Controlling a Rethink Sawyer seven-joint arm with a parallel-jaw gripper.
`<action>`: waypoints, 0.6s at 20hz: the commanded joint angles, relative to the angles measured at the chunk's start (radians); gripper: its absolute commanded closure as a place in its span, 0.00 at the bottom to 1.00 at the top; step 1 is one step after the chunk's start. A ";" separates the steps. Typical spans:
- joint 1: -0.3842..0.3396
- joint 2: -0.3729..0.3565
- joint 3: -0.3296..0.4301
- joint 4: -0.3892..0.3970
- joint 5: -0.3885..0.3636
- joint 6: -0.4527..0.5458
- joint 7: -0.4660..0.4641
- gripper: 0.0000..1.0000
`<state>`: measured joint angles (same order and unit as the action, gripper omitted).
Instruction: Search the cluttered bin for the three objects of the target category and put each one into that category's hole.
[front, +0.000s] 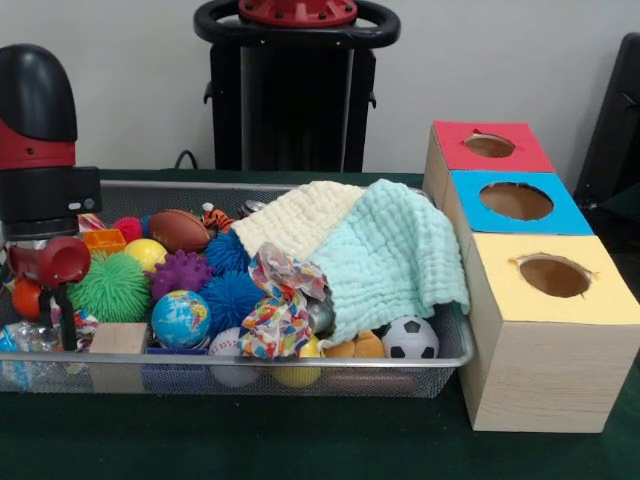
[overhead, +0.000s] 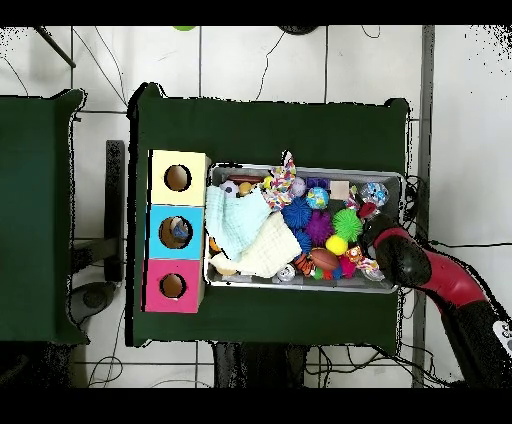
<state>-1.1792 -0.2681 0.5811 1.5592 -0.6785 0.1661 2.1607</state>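
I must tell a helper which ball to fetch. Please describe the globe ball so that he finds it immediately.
Look in the wire mesh bin on the green table. Toward the front row, beside a wooden block, lies the globe ball. Unlike the spiky blue ball next to it, it is smooth, with printed continents on blue.

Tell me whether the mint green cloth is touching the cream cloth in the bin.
Touching. The front view shows the mint green cloth lying over the edge of the cream cloth with no gap; the overhead view shows them overlapping too.

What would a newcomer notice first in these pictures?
Probably the silver wire-mesh bin crowded with bright balls, half covered by a mint green cloth and a cream cloth. Beside it stand three wooden boxes with round holes, topped red, blue and yellow.
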 joint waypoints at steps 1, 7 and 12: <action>0.054 0.243 0.146 -0.161 -0.122 -0.269 0.016 0.00; 0.053 0.261 0.156 -0.178 -0.148 -0.273 0.030 0.00; 0.074 0.241 0.126 -0.179 -0.139 -0.273 0.037 1.00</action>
<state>-1.2011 -0.2443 0.6096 1.5552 -0.7213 0.1500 2.1606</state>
